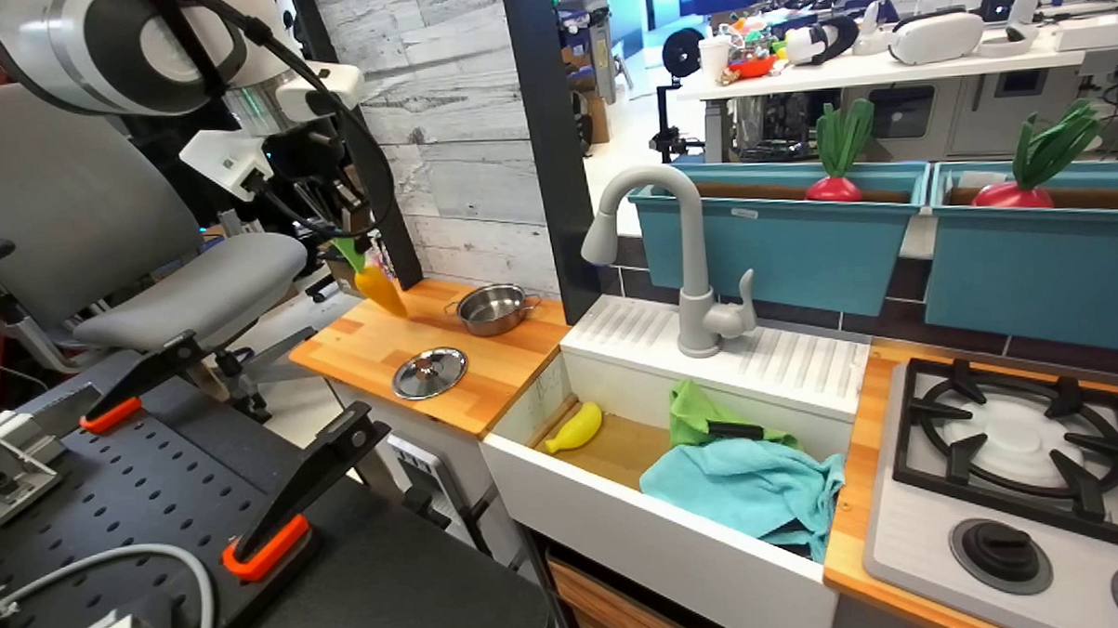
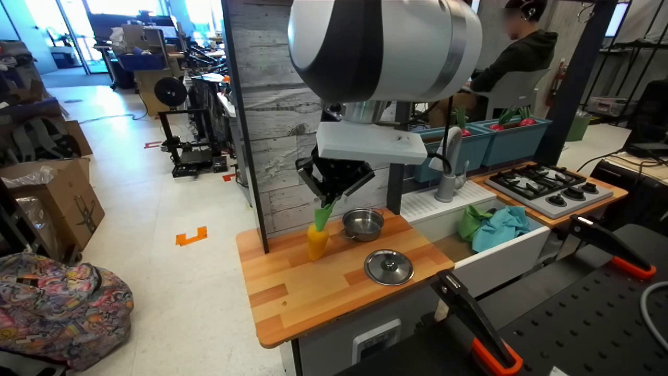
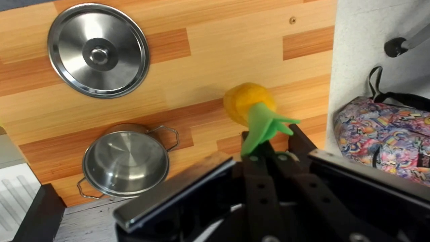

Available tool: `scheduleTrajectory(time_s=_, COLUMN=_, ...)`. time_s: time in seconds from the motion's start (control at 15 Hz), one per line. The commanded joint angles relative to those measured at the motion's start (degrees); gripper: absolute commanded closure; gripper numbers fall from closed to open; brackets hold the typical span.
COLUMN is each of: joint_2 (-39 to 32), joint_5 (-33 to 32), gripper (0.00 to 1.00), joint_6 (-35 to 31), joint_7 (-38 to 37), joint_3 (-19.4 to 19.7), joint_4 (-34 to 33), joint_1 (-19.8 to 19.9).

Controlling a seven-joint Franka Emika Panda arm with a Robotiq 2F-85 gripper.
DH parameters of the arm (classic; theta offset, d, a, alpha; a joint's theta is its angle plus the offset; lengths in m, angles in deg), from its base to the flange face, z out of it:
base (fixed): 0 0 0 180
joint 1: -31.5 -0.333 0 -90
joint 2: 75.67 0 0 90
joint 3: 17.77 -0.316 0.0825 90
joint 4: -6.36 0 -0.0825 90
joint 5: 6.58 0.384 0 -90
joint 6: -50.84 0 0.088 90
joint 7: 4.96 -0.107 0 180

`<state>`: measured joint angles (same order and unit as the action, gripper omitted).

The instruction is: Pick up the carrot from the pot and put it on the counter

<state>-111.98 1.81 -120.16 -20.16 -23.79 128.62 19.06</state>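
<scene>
1. Nearest you in the wrist view sits your one gripper [image 3: 268,151], its two fingers [image 3: 254,169] pinched narrow on the leafy green top [image 3: 259,126] of the carrot [image 3: 240,101].
2. You hold that single carrot tip-down, leaning slightly, over the counter [image 2: 308,287]; whether its tip touches the wood you cannot tell from these views.
3. Close by on the same wood stands one pot [image 3: 117,161], upright, with two wire handles, bare metal showing inside; your carrot is outside it.
4. Apart from the pot lies one silver lid [image 3: 98,67], its single knob [image 3: 99,55] facing up.
5. Next to the counter you have one white sink [image 1: 641,534]; in an exterior view you can count one yellow banana [image 1: 575,428] and two cloths [image 1: 742,484] in it, one green, one blue, touching each other.
6. Behind the sink rises one grey faucet [image 1: 692,254], and past that, two teal planters [image 1: 771,260]; in an exterior view you can see three red radishes [image 2: 526,122] in them.
7. Across the sink from your carrot sits one stove [image 2: 548,190] with three black knobs [image 2: 574,194].
8. On a dark table [image 1: 392,580] sit two black clamps [image 1: 300,490] with orange ends.
</scene>
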Motion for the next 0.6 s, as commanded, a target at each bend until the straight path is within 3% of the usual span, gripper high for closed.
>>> scheduleTrajectory(time_s=0.0, joint_2=-4.6, joint_5=-0.7, gripper=1.00, joint_6=1.0, joint_7=-0.1, joint_3=2.3, joint_4=-4.2, joint_1=-1.9)
scheduleTrajectory(time_s=0.53, joint_2=-13.4, joint_5=-1.5, gripper=1.00, joint_6=6.3, joint_7=-0.1, joint_3=3.8, joint_4=-10.0, joint_1=-3.5)
